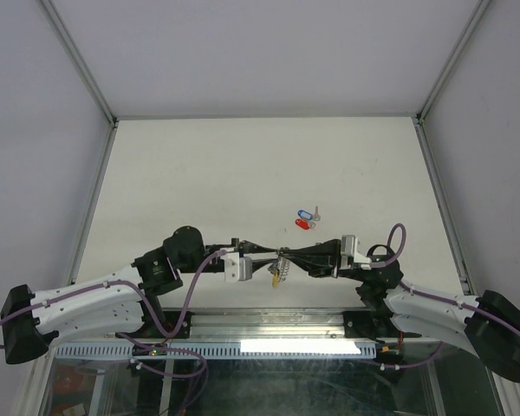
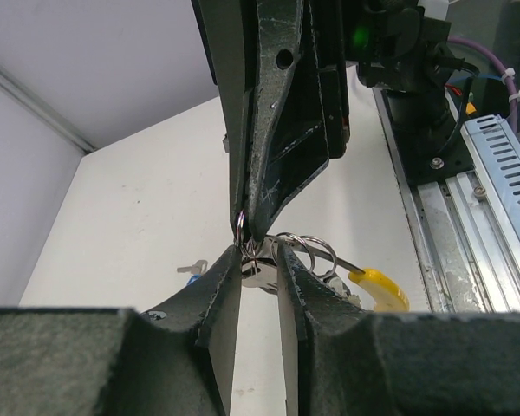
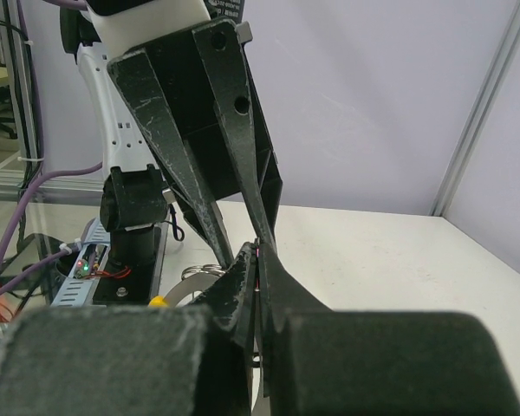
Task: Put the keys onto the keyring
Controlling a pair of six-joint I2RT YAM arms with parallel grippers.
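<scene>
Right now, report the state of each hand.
Left hand: partly open, tips at the keyring; whether it has a hold cannot be told.
Right hand: shut, pinching the keyring's thin wire.

Two arms: the left arm (image 1: 95,299) and the right arm (image 1: 433,303). Each ends in two fingers, so four in all: the left fingers (image 2: 217,295) and the right fingers (image 3: 286,295). One keyring (image 1: 280,263), with a key's yellow tag hanging by it. Its wire loops overlap and cannot be counted. Two keys (image 1: 318,211) lie on the one surface (image 1: 243,165), one with a blue tag (image 1: 304,212), one with a red tag (image 1: 301,224).
</scene>
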